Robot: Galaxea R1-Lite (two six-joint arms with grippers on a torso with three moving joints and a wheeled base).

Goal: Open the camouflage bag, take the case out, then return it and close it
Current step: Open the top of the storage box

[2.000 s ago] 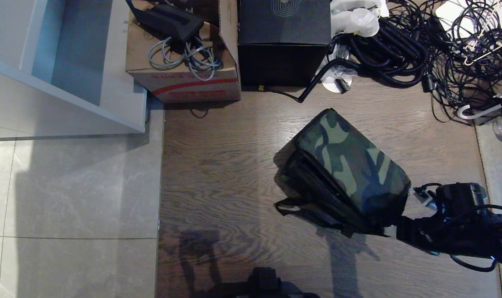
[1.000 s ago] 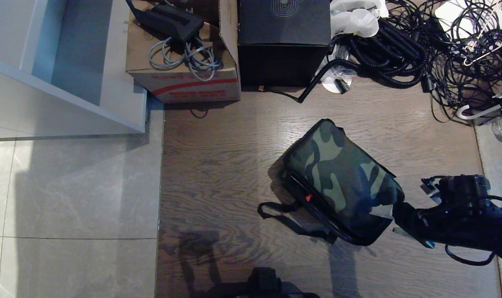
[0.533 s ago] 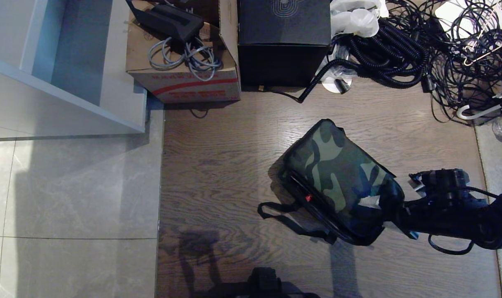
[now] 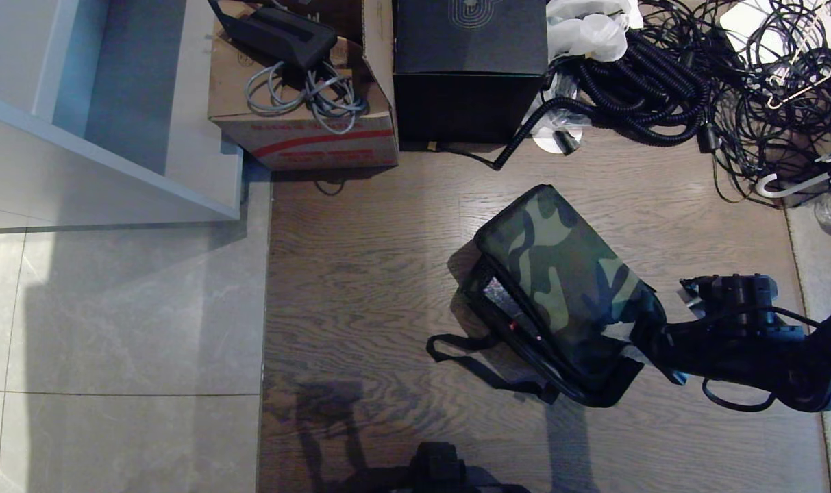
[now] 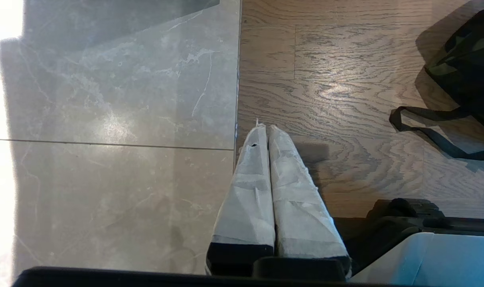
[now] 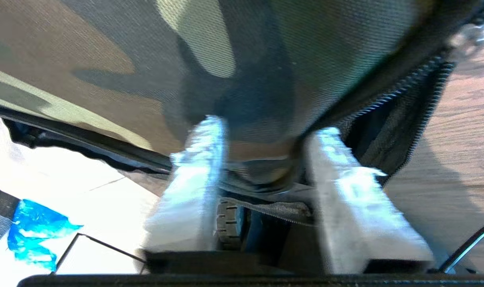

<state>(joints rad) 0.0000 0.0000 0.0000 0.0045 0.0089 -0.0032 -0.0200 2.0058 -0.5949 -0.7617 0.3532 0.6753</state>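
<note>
The camouflage bag (image 4: 559, 274) stands on the wood floor with its black strap (image 4: 470, 356) trailing toward me. Its lid is raised a little along the near side, so a strip of the silvery case shows above the red zip pull (image 4: 512, 326). My right gripper (image 4: 640, 335) is closing on the lid's right corner. In the right wrist view the camouflage fabric (image 6: 242, 52) fills the space between the fingers of that gripper (image 6: 267, 128). The case is partly hidden inside the bag. My left gripper (image 5: 265, 129) hangs parked and shut over the floor, left of the bag (image 5: 465, 67).
A plain black box (image 4: 470, 61) and a cardboard box with cables (image 4: 299, 130) stand behind the bag. A tangle of black cords (image 4: 662, 89) lies at the back right. A white cabinet (image 4: 114, 137) fills the back left, with grey tile (image 4: 114, 329) before it.
My right gripper moved in onto the lid's right corner and is closing on it. The lid has since tipped up, opening a gap that shows the silvery case.
</note>
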